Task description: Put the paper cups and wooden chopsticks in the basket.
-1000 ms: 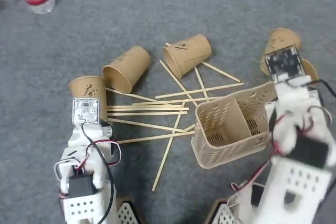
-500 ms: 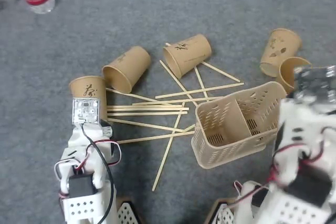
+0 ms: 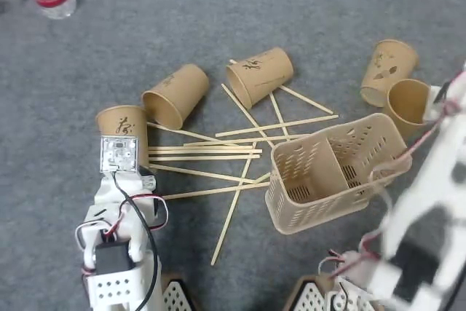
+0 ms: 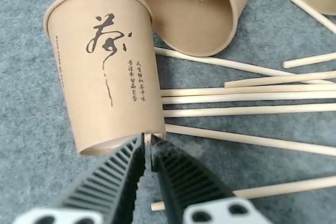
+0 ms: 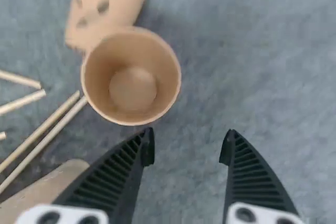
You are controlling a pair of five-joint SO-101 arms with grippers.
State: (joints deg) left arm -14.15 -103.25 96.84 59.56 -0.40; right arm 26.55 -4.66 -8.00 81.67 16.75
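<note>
Five paper cups (image 3: 175, 95) lie scattered on the grey worktop (image 3: 87, 49), all outside the basket (image 3: 306, 213). They look light and thin-walled, easy to crush, so a gentle pinch across the rim seems safest. The rightmost cup (image 5: 131, 82) seems to stand mouth up just beside the basket; the right jaws hang apart near its rim. The leftmost cup (image 4: 105, 72) lies on its side, the left jaws together with tips at its base edge. Wooden chopsticks (image 3: 211, 152) lie crisscrossed between cups and basket: stiff, slender, likely to roll, best gripped mid-length.
</note>
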